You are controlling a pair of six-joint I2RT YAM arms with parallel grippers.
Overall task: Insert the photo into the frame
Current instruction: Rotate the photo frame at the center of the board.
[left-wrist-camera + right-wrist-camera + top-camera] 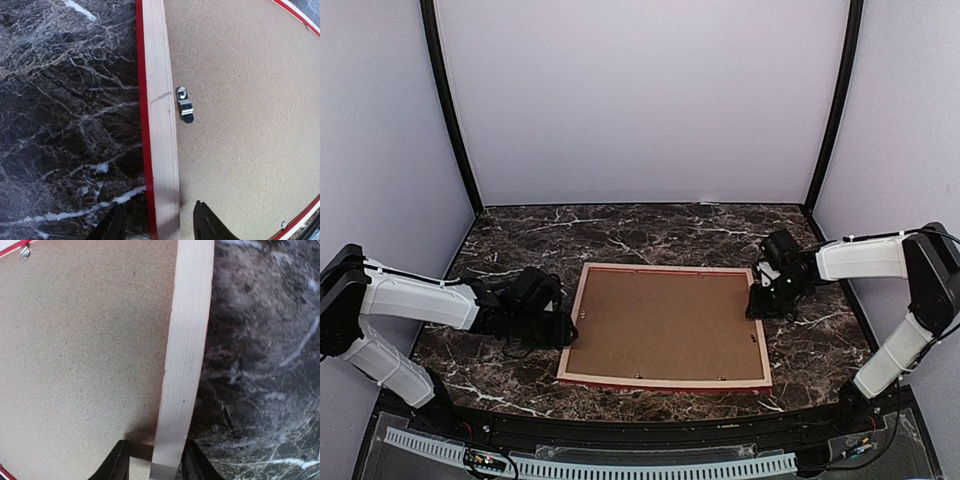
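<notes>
Dark marbled tabletop [520, 240] is carrying the frame [670, 381], which is lying face down at its middle, pale wood back upward and a red edge showing along its sides. We are seeing the brown backing board [665, 325] filling its opening, with a small metal clip [184, 104] lying on the board just beside the left rail. We are not finding the photo in any view, and we cannot tell whether it is lying under the board. Our left gripper [160, 227] is straddling the left rail with its jaws parted, both fingers clear of the wood. Our right gripper [155, 465] is sitting narrow astride the right rail, and we cannot tell whether it is pinching. We are judging the step to be taking hold of the frame by both rails. To do it well, we are wanting both grips square on the wood, closing evenly, and any lift kept level so the board is not slipping.
</notes>
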